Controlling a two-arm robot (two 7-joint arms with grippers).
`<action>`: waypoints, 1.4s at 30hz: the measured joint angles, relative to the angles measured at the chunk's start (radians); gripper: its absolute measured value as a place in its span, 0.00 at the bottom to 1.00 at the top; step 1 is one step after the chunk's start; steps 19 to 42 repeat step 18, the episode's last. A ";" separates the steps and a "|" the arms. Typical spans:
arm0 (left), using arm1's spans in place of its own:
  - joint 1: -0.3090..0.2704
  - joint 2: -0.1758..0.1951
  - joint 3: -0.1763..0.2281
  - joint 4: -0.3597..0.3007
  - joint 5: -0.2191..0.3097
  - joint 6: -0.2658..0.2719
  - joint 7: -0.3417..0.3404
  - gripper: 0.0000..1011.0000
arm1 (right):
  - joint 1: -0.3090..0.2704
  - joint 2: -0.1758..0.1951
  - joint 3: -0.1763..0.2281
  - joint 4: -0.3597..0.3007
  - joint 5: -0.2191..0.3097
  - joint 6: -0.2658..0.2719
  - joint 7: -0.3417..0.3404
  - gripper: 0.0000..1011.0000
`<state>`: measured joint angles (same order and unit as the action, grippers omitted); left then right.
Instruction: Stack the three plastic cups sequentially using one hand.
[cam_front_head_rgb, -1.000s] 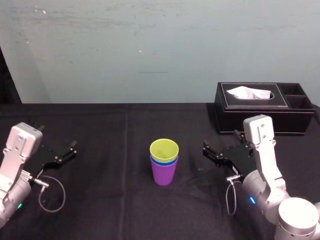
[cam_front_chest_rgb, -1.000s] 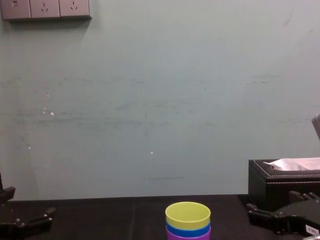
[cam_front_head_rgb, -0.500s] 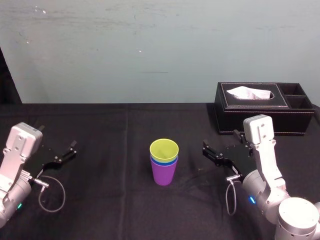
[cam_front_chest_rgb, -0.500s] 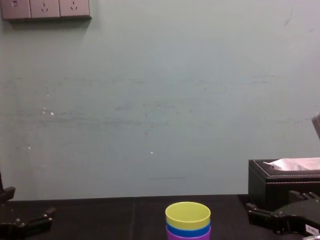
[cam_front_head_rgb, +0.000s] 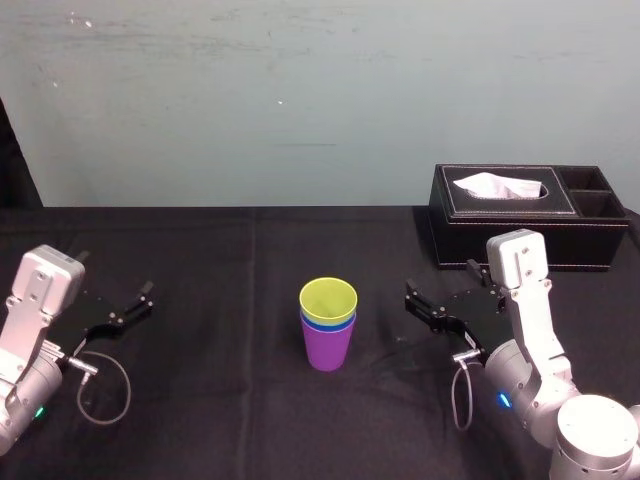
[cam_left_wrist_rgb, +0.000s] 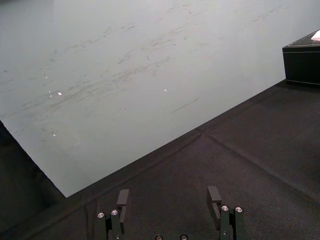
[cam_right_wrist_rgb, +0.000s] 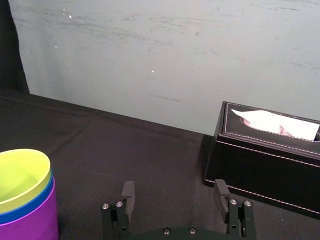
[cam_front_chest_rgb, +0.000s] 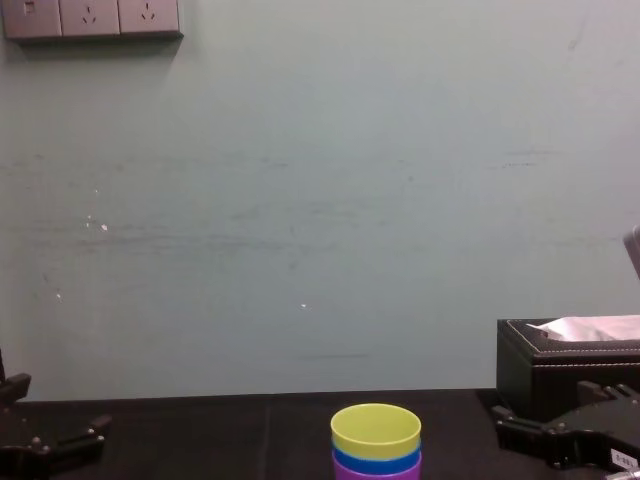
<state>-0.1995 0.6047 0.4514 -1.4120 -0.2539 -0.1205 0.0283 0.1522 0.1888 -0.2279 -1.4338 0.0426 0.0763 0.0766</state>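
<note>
The three plastic cups stand nested in one upright stack at the middle of the black table: the purple cup (cam_front_head_rgb: 327, 350) outermost at the bottom, the blue cup (cam_front_head_rgb: 328, 325) showing as a thin rim, the yellow-green cup (cam_front_head_rgb: 328, 299) innermost on top. The chest view shows the stack's yellow-green cup (cam_front_chest_rgb: 376, 430). My right gripper (cam_front_head_rgb: 440, 290) hovers to the right of the stack, apart from it, open and empty; its wrist view has the purple cup (cam_right_wrist_rgb: 30, 220) off to one side of the right gripper (cam_right_wrist_rgb: 174, 189). My left gripper (cam_front_head_rgb: 115, 280) rests open at the far left.
A black tissue box (cam_front_head_rgb: 520, 215) with a white tissue stands at the back right, behind the right arm, also visible as the tissue box (cam_right_wrist_rgb: 270, 155). A cable loops beside the left arm (cam_front_head_rgb: 105, 395). The black tablecloth (cam_front_head_rgb: 230, 290) runs back to a pale wall.
</note>
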 joint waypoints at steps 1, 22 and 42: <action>0.000 0.000 0.000 0.000 0.000 0.000 0.000 0.99 | 0.000 0.000 0.000 0.000 0.000 0.000 0.000 0.99; 0.000 0.000 0.000 0.000 0.000 0.000 0.000 0.99 | 0.000 0.000 0.000 0.000 0.000 0.000 0.000 0.99; 0.000 0.000 0.000 0.000 0.000 0.000 0.000 0.99 | 0.000 0.000 0.000 0.000 0.000 0.000 0.000 0.99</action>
